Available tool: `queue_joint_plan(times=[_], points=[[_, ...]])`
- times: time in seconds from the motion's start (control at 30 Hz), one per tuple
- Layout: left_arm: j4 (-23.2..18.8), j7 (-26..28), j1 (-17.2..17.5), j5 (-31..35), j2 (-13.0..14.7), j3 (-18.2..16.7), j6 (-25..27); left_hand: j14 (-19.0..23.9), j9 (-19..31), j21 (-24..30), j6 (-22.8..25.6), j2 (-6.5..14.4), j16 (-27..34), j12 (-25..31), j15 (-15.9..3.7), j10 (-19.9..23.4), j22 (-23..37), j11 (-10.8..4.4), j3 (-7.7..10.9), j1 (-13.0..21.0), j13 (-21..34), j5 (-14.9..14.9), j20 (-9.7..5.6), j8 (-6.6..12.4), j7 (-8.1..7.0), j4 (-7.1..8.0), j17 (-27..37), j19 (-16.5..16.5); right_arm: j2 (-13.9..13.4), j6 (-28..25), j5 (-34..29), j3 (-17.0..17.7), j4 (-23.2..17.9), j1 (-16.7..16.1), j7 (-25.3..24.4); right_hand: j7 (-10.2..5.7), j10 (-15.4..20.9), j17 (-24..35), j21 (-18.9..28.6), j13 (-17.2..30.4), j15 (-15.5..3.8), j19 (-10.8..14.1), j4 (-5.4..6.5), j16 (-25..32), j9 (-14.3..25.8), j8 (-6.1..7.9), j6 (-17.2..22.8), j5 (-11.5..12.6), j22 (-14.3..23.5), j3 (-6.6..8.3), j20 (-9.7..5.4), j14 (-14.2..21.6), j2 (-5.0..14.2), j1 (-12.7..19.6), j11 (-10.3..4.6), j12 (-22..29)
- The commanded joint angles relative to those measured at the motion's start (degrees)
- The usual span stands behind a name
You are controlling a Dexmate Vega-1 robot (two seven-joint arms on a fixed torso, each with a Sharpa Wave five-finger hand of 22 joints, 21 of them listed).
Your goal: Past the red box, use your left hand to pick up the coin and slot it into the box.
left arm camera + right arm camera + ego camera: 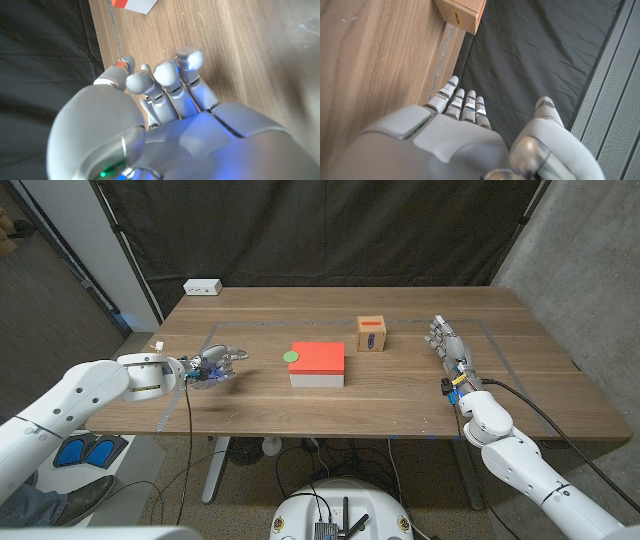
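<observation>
- Over on the robot's left, the left hand (212, 366) hangs above the worktop (400, 395), fingers bunched toward the red box.
- The left wrist view shows those fingers (165, 75) curled in together, with a small reddish spot at the thumb tip; whether anything is pinched there is too small to tell, so its state cannot be told.
- Next along, the coin (291, 357), a small green disc, lies flat on the red box's top, jutting over its left edge. It is round, so it has no long axis and points nowhere.
- The coin sits apart from the left hand, with bare wood between them.
- Mid-worktop sits the red box (318, 363), a flat block with a red top and white sides, its long side running across the worktop. A corner of it also shows in the left wrist view (134, 4).
- Just past it and to the right stands the small wooden box (371, 334), upright, with a red slot mark on its top. The right wrist view catches its corner (462, 12) at the worktop's edge.
- Far right, the right hand (447, 343) hangs above the worktop, fingers straight and close together, holding nothing, well apart from both boxes.
- In the far left corner a white power strip (203, 286) lies on the worktop.
</observation>
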Motion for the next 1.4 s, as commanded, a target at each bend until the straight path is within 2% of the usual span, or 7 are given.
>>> queue_joint_plan(times=[0.03,0.23,0.3,0.33,0.6,1.0,1.4], points=[[2.27,-1.06,-2.90,-5.09,2.19,2.14,3.01,-0.20,0.61,-1.15,0.46,-0.82,0.78,0.67,-0.07,0.19,0.30,0.05,0.34,-1.70,-0.02,-0.06,-2.24,0.74,-0.12,0.25,-0.38,0.01,-0.83,-0.86,-0.29,0.28,-0.60,-0.50,0.10,0.18,0.62,-0.06,0.20,0.34,0.39,0.05,-0.30,0.03,0.28,0.07,0.13,0.08,0.16,0.04,0.41,0.29,-0.04,0.77,-0.08,0.31],[2.95,0.41,-5.39,-6.52,2.96,4.31,4.57,-0.45,1.45,-2.71,1.32,-1.15,0.98,1.12,-0.07,-0.01,0.03,0.03,0.56,-3.98,-0.39,-0.57,-2.24,1.46,-0.12,0.56,-1.58,0.52,-1.08,-0.92,0.02,0.50,-0.60,-0.61,0.45,0.21,0.66,-0.09,0.20,0.35,0.42,0.03,-0.37,0.01,0.28,0.05,0.15,0.07,0.16,0.03,0.40,0.32,-0.01,0.81,-0.07,0.27],[1.87,4.47,-5.96,-7.88,2.64,4.58,4.87,-0.42,1.73,-3.06,1.36,-1.05,1.08,1.28,-0.07,0.02,0.05,0.02,0.86,-4.26,-0.47,-0.66,-2.34,1.59,-0.23,0.44,-1.87,0.74,-1.08,-0.61,0.05,0.55,-0.35,-0.63,0.65,0.19,0.68,-0.09,0.19,0.35,0.41,0.03,-0.38,0.01,0.28,0.06,0.17,0.07,0.16,0.03,0.39,0.33,-0.01,0.82,-0.07,0.26],[1.86,4.67,-6.01,-8.07,2.75,4.70,4.77,-0.60,1.90,-3.47,2.21,-1.02,0.94,1.16,-0.09,-0.07,-0.23,0.05,1.06,-4.21,-0.77,-0.69,-2.38,2.00,-0.32,0.25,-2.23,0.62,-1.07,-0.59,0.04,0.55,-0.34,-0.63,0.67,0.16,0.69,-0.10,0.20,0.35,0.42,0.03,-0.39,0.01,0.28,0.05,0.15,0.07,0.16,0.03,0.39,0.34,-0.01,0.83,-0.07,0.26],[3.03,2.26,-10.91,-8.06,3.26,9.34,6.76,-0.26,2.37,-4.42,2.63,-0.93,1.76,2.04,-0.09,0.16,-0.94,0.03,1.67,-4.88,-0.72,-0.97,-2.33,2.13,-0.22,-0.01,-2.26,1.08,-1.29,-0.09,0.64,0.84,0.38,-0.62,1.59,0.13,0.78,-0.12,0.19,0.35,0.41,0.02,-0.45,0.00,0.29,0.04,0.18,0.06,0.17,0.02,0.39,0.35,0.02,0.86,-0.09,0.25],[2.85,3.39,-14.23,-7.98,2.43,13.40,7.29,-0.30,2.32,-5.13,3.80,-0.68,2.13,2.91,-0.05,0.07,-1.70,-0.02,2.38,-7.07,-1.03,-1.55,-2.41,2.04,0.13,0.09,-2.55,2.07,-1.98,0.36,1.24,1.70,0.62,-1.16,2.25,0.14,1.04,-0.16,0.19,0.36,0.40,0.01,-0.54,-0.02,0.29,0.01,0.20,0.05,0.17,-0.01,0.43,0.41,0.07,0.92,0.07,0.26],[3.28,4.55,-17.25,-7.14,0.47,16.84,7.88,-0.43,2.34,-5.92,3.55,-0.64,2.32,2.95,-0.06,-0.37,-3.41,-0.02,3.05,-7.35,-1.98,-2.00,-2.48,1.49,0.44,-0.40,-2.87,2.29,-2.26,0.77,1.93,2.23,1.09,-1.56,2.94,0.09,1.13,-0.20,0.19,0.37,0.41,0.01,-0.62,-0.01,0.29,-0.03,0.16,0.05,0.17,-0.03,0.48,0.54,0.13,0.96,0.08,0.21]])
